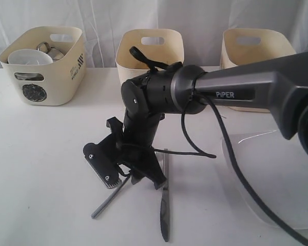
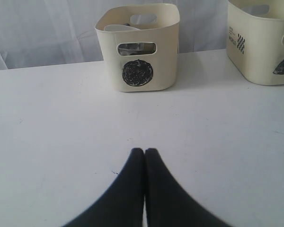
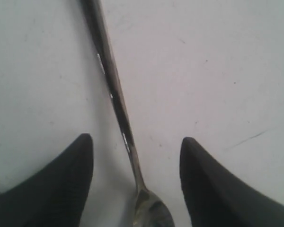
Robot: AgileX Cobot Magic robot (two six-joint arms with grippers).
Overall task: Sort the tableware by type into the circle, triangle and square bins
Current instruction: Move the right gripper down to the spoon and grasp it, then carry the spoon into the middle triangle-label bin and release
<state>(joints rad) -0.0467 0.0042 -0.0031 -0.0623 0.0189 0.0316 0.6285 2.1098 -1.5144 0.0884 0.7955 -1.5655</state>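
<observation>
The spoon (image 3: 116,101) is polished metal with bright glints, the knife (image 1: 165,205) a duller, darker steel, and the desk (image 1: 41,154) is smooth, matt white. The far left bin (image 1: 46,66) looks like smooth cream plastic with a faint sheen. The curtain (image 1: 102,15) is white cloth, and the right gripper (image 3: 137,138) is matt black.

Plain white tabletop (image 1: 41,154), matte, faintly scuffed. Standing on it at the back: cream plastic bin with a black scribbled circle (image 1: 56,87) on its front. Right of that bin, in the same row, a second cream plastic bin (image 1: 143,59); farther right, a third cream plastic bin (image 1: 246,56). Lying flat nearer the front, right of the circle bin: slim steel spoon (image 3: 116,94), handle slanting, and near it a long steel knife (image 1: 165,215). Farthest right of the circle bin, also toward the front: large white squarish plate (image 1: 287,169).
</observation>
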